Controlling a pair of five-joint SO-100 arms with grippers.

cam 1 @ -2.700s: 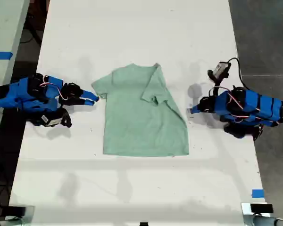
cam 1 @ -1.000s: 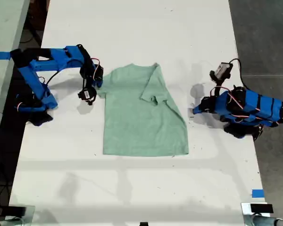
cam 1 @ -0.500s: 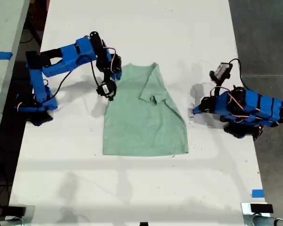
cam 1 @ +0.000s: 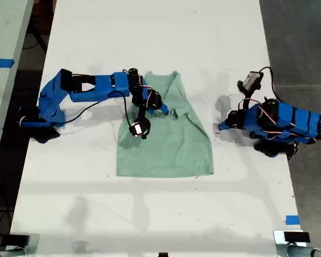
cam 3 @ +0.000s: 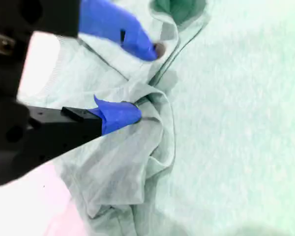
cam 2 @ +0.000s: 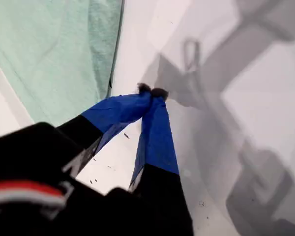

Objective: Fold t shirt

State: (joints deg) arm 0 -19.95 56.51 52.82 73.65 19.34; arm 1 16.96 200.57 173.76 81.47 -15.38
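The second tool (cam 3: pixel 137 81) is spread open over a bunched sleeve of the t shirt (cam 1: pixel 171 144); the fold should be laid flat before withdrawal. The first tool (cam 2: pixel 151 92) is closed, empty, over the bench (cam 1: pixel 150 32).

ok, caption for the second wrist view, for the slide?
My second tool, jaws open, releases a bunched sleeve fold onto the mint-green t shirt.

Mint t shirt (cam 1: pixel 168 142) lies partly folded, flat.
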